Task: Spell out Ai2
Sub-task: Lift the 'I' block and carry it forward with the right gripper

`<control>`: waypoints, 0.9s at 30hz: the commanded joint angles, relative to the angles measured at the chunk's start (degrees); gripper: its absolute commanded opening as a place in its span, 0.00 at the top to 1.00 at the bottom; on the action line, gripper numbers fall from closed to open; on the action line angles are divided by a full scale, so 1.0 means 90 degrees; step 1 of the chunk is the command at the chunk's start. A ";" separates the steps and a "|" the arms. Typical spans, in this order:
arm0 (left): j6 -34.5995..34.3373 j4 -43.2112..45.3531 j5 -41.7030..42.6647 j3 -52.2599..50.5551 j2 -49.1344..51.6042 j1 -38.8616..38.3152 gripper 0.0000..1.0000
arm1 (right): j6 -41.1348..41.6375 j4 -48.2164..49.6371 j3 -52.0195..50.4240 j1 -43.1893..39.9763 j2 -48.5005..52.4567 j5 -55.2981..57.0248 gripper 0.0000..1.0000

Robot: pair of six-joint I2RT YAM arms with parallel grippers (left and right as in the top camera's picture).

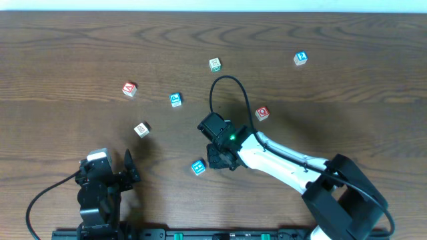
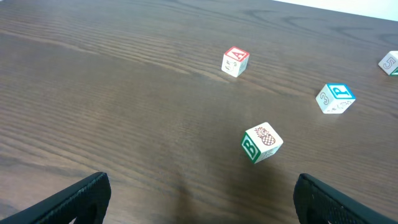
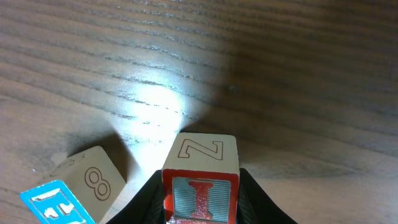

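Note:
My right gripper (image 1: 221, 159) is shut on a red-framed block with the letter I (image 3: 200, 190), a side face showing a Z, held just over the table; the overhead view hides that block. A red A block (image 1: 129, 89) lies at the left, and it also shows in the left wrist view (image 2: 235, 61). A blue block that seems to show a 2 (image 1: 300, 59) lies far right. My left gripper (image 1: 107, 177) is open and empty near the front edge, its fingers (image 2: 199, 202) wide apart.
A blue block with an 8 on its side (image 1: 198, 167) (image 3: 78, 186) lies just left of the right gripper. A blue P block (image 1: 175, 100) (image 2: 334, 98), a green B pineapple block (image 1: 141, 129) (image 2: 262, 142), a green block (image 1: 215, 65) and a red block (image 1: 262, 113) are scattered about.

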 commanded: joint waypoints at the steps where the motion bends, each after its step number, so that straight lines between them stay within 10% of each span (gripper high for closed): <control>1: -0.0073 0.0000 0.0002 -0.0104 -0.0036 0.0015 0.05 | 0.0007 -0.0002 0.0066 0.0053 0.0066 0.0260 0.77; 14: -0.0073 0.0000 0.0002 -0.0104 -0.0036 0.0015 0.05 | -0.0442 -0.1003 0.1722 0.0010 0.0066 0.1751 0.77; 27: -0.0073 -0.0002 0.0002 -0.0104 -0.0036 0.0015 0.05 | -0.0471 -0.0435 0.2506 -0.1064 0.0068 0.1659 0.98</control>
